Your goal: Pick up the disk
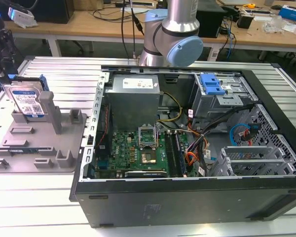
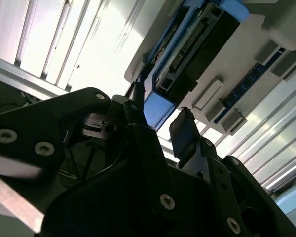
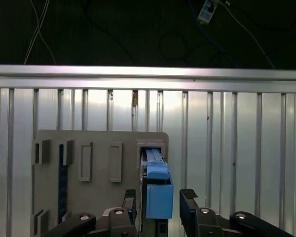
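The disk [image 1: 27,101] stands upright on its edge in a slot of the grey fixture plate [image 1: 44,148], at the exterior view's left. It is silver, with a white-and-blue label and blue side rails. My gripper [image 1: 7,74] hangs just above its upper end. In the first wrist view the disk's blue rail [image 3: 159,197] sits between my two black fingers [image 3: 189,197], with a small gap on one side. The second wrist view shows the same disk [image 2: 197,49] with a fingertip [image 2: 182,131] beside its blue end. The gripper [image 3: 159,198] is open around the disk.
An open computer case [image 1: 187,202] lies in the middle, with a grey power-supply box [image 1: 133,98] and a bright blue bracket [image 1: 210,85] inside. The arm's base [image 1: 172,34] rises behind it. Everything rests on a ribbed metal table [image 1: 64,74] whose edge [image 3: 148,71] lies beyond the fixture.
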Controlling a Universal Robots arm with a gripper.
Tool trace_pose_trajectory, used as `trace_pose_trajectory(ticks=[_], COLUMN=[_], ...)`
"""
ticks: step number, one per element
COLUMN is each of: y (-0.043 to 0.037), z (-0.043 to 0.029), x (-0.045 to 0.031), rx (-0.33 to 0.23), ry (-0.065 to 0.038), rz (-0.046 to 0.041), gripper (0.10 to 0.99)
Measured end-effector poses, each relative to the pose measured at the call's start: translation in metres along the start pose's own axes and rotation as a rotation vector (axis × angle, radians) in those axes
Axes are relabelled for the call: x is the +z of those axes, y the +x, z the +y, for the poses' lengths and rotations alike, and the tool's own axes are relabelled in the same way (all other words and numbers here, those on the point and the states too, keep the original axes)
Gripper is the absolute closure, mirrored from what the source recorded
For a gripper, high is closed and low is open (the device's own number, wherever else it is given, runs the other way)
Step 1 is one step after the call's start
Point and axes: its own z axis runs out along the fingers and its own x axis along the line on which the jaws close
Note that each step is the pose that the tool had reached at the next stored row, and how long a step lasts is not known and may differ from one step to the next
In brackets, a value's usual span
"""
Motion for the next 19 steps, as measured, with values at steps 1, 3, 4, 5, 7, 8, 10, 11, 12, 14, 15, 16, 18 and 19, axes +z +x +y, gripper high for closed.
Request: trace_pose_trajectory(ticks=[1,3,4,5,7,8,10,11,12,14,15,16,18,19], y=[0.0001,0.0008,0.0015,0.0017,0.0021,0.002,0.002,0.0021,0.002,0.002,0.002,0.002,0.002,0.0019], z=[0.0,0.0,0.0,0.0,0.0,0.0,-0.0001,-0.0001,-0.0001,-0.0001,-0.0001,-0.0001,-0.0002,-0.0002], x=[0.0001,0.0003,0.0005,0.0008,0.0023,0.0032,0.0051,0.0055,0.0062,0.0078,0.0087,0.0094,0.0108,0.0116], rx=[0.0,0.0,0.0,0.0,0.0,0.0,0.0,0.0,0.0,0.0,0.0,0.0,0.0,0.0], ry=[0.0,0.0,0.0,0.0,0.0,0.0,0.0,0.0,0.0,0.0,0.0,0.0,0.0,0.0], rz=[-0.0001,0.0,0.0,0.0,0.0,0.0,0.0,0.0,0.0,0.0,0.0,0.0,0.0,0.0], gripper=[0.604,0.604,0.604,0.604,0.604,0.604,0.604,0.604,0.604,0.604,0.604,0.604,0.604,0.604])
